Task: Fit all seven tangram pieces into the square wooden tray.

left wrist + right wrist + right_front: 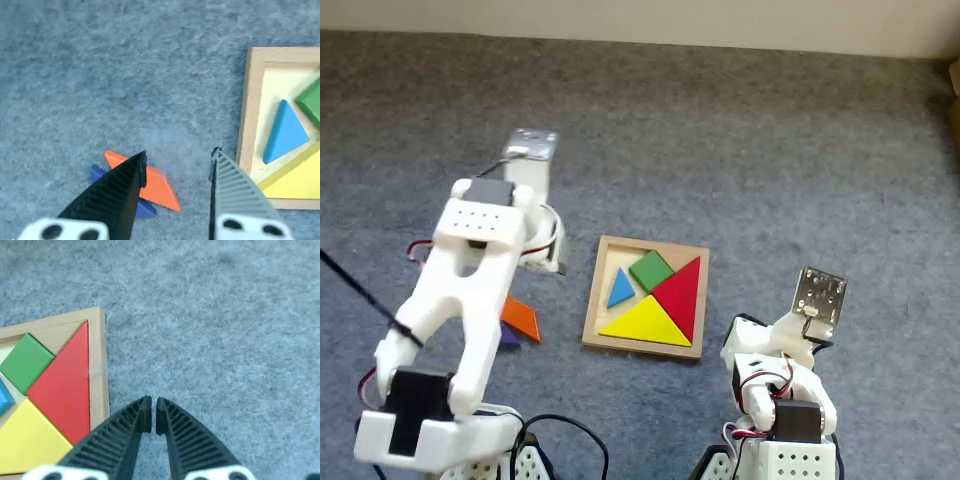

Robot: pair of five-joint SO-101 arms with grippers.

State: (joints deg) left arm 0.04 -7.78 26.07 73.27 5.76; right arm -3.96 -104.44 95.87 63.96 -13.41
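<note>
The square wooden tray [594,300] lies at mid-table and holds a blue triangle [620,288], a green square [651,270], a red triangle [682,293] and a yellow triangle [645,322]. An orange piece [522,318] lies on a dark blue piece [508,338] on the carpet, left of the tray. My left gripper [179,157] hangs open and empty above the carpet, between the orange piece [159,187] and the tray's rim [248,110]. The right gripper [150,412] is shut on nothing, just off the tray's right rim [102,365] by the red triangle [67,390].
Grey carpet covers the whole table. The left arm [470,270] stands over the area left of the tray and partly hides the loose pieces. The right arm [780,385] sits at the front right. Open carpet lies behind and to the right of the tray.
</note>
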